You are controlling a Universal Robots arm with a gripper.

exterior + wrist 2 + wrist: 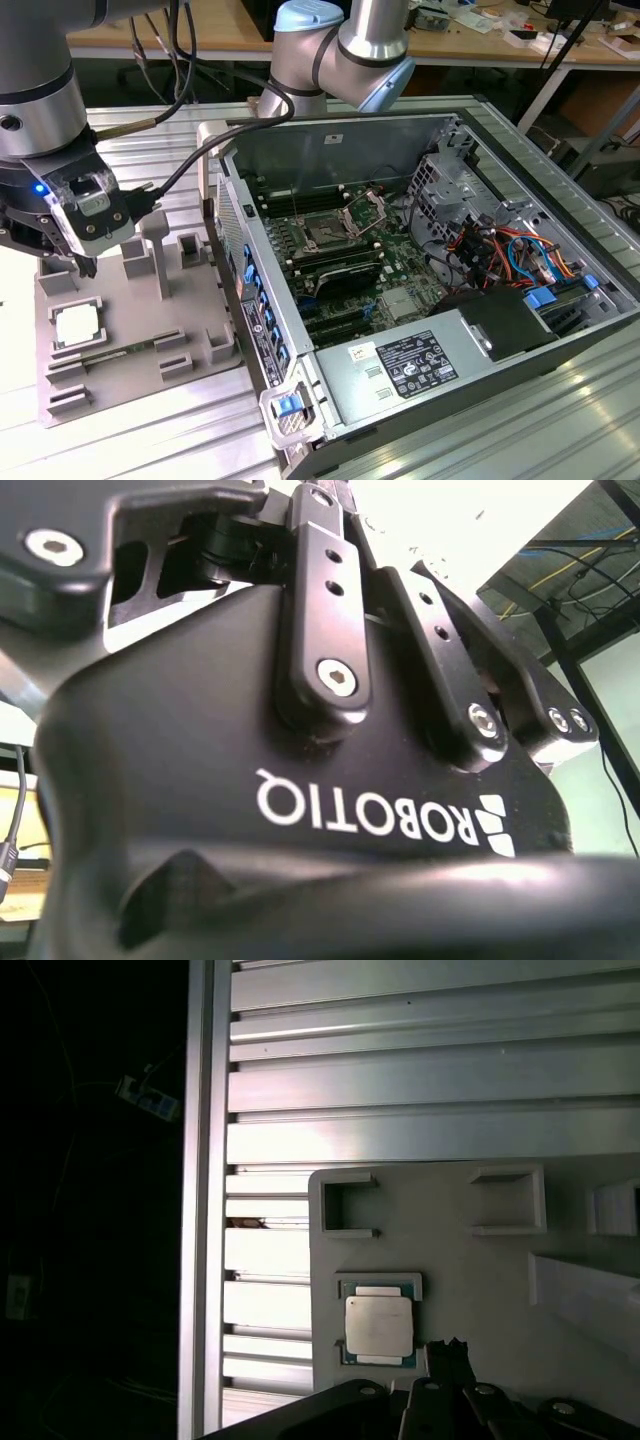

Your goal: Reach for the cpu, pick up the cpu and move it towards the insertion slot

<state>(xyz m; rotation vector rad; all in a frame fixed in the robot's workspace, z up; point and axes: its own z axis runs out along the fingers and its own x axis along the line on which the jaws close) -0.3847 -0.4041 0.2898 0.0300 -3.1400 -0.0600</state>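
— Where was the cpu (78, 323)?

— It lay flat in a shallow square pocket of the grey moulded tray (135, 335), silvery top plate up, at the exterior view's left. The first wrist view showed it too (379, 1325), with a thin greenish rim around the plate. The tray sat on the ribbed aluminium table (560, 420).

— And the gripper (88, 266)?

— It hung over the tray, near the cpu but apart from it in the exterior view. In the first wrist view its dark tip (450, 1352) stood just beside one corner of the cpu's pocket. It held nothing. Its fingers were together.

— Any writing to be seen?

— Some. In the second wrist view a line of white lettering (370, 815) with a small white emblem ran across the gripper's black body, upside down in that view. In the exterior view a black label (415, 362) dense with white print and symbols was stuck on top of the grey power supply (375, 400) inside the open computer case (390, 145). A smaller white sticker (361, 352) with a dark scrawl lay just beside it.

— And the insertion slot (328, 233)?

— It was on the green board inside the case, a dark square in a shiny metal frame, its hinged plate (366, 208) tilted up. It was well apart from the cpu, across the case wall.

— Anything lit?

— A small blue light (40, 188) glowed on the arm's wrist, above the gripper.
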